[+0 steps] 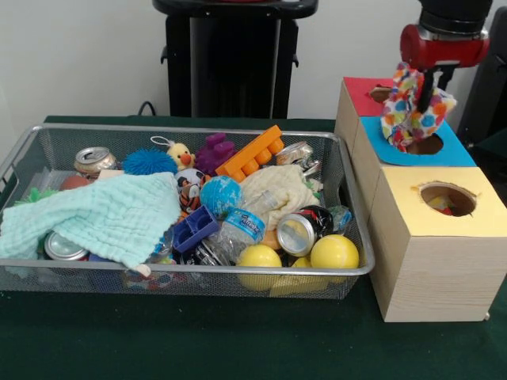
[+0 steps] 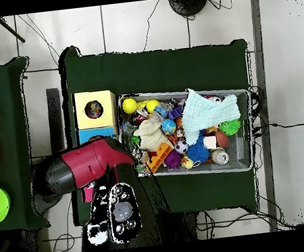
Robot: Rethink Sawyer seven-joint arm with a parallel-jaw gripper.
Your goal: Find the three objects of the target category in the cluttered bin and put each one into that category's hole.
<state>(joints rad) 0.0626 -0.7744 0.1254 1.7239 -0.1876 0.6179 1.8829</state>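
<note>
My gripper (image 1: 425, 93) hangs from the red arm (image 1: 442, 43) and is shut on a white polka-dot cloth (image 1: 410, 111). The cloth dangles over the blue-topped box (image 1: 458, 152), just above its hole. The yellow-topped wood-grain box (image 1: 428, 253) stands nearer the camera; its round hole (image 1: 447, 198) shows something colourful inside. It also shows in the overhead view (image 2: 94, 97). The silver wire-mesh bin (image 1: 190, 127) is left of the boxes, full of clutter. I see no other polka-dot cloth in it. In the overhead view the red arm (image 2: 91, 162) hides the gripper and cloth.
A mint-green waffle cloth (image 1: 103, 218) covers the bin's left part and a cream-yellow cloth (image 1: 277, 190) lies mid-right. Cans, a bottle, toy blocks and two yellow balls (image 1: 334, 252) fill the rest. The red-topped box (image 1: 360, 91) stands farthest back.
</note>
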